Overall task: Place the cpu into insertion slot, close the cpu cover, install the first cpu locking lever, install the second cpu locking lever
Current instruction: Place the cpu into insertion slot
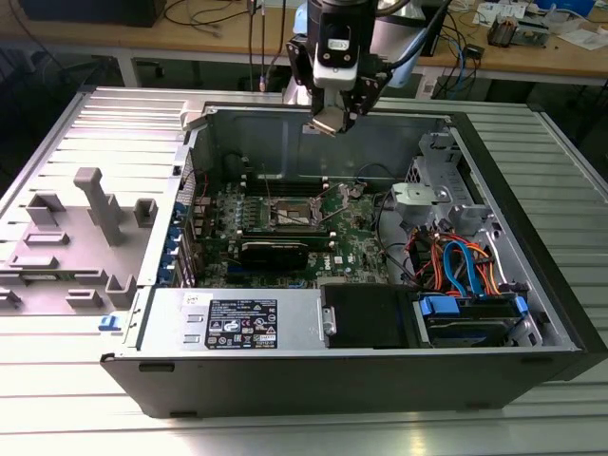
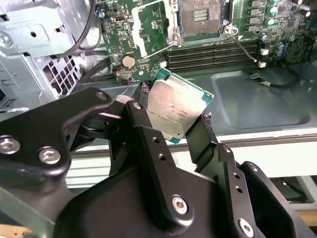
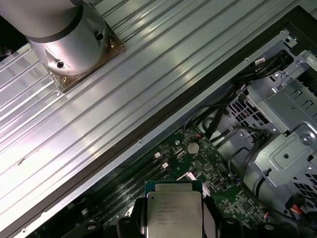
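In the exterior view, your gripper is hanging over the far edge of the case, pinching the cpu. In the second wrist view, the fingers are squeezing two sides of the cpu, and the slot is lying bare on the board, well apart. In the first wrist view, the cpu is showing its grey top.

The gripper, holding the cpu, hangs over the open case with clear air down to the insertion slot (its cpu cover stands open beside it), while a metal cage and bunched cables crowd the exterior view's right.
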`<state>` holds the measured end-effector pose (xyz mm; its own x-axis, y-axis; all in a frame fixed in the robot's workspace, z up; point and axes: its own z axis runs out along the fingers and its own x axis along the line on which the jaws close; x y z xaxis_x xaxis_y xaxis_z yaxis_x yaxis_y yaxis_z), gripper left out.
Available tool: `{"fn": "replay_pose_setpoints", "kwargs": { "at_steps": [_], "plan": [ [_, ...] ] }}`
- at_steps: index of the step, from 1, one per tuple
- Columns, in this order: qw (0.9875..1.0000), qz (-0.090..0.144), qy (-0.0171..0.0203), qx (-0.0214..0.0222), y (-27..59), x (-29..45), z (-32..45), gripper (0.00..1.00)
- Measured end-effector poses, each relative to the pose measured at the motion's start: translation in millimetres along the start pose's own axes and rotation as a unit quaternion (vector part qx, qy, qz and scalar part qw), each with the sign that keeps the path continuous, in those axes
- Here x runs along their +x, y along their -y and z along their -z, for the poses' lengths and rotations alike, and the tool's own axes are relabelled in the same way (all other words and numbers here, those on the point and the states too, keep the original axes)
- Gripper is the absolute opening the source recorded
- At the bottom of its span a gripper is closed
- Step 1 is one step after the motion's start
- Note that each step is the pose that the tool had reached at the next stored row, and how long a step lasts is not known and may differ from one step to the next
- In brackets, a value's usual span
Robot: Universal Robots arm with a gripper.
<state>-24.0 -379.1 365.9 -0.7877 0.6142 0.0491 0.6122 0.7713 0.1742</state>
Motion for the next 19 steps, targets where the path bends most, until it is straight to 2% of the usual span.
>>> {"fn": "replay_pose_setpoints", "kwargs": {
  "at_steps": [1,2,5,6,8,9,13,14,15,16,17,18,19],
  "plan": [
    [1.0,0.0,0.0001,0.0001,0.0,0.0,-0.4,0.55],
    [1.0,0.0,0.0017,0.0021,0.3,0.0,-1.3,0.55],
    [0.9998,0.001,0.0116,0.0153,0.5,-0.1,-2.3,0.55],
    [0.9997,0.002,0.0153,0.0212,0.6,-0.1,-3.1,0.55],
    [0.9996,0.001,0.0129,0.0236,0.8,-0.2,-4.4,0.55],
    [0.9996,0.001,0.0104,0.0256,1.2,-0.4,-5.1,0.55],
    [0.9996,0.001,0.0093,0.027,1.0,-1.1,-5.6,0.55],
    [0.9996,0.001,0.0082,0.0286,0.6,-1.7,-6.0,0.55],
    [0.9995,0.0,0.005,0.0311,0.0,-2.6,-6.6,0.55],
    [0.9994,0.0,-0.0012,0.036,-0.7,-3.7,-7.5,0.55],
    [0.9993,0.0,-0.0042,0.0385,-0.7,-3.9,-8.4,0.55],
    [0.9992,0.0,-0.0059,0.0398,-0.3,-4.1,-9.6,0.55],
    [0.9992,-0.001,-0.0059,0.0401,1.2,-5.0,-12.2,0.55]
  ]
}}
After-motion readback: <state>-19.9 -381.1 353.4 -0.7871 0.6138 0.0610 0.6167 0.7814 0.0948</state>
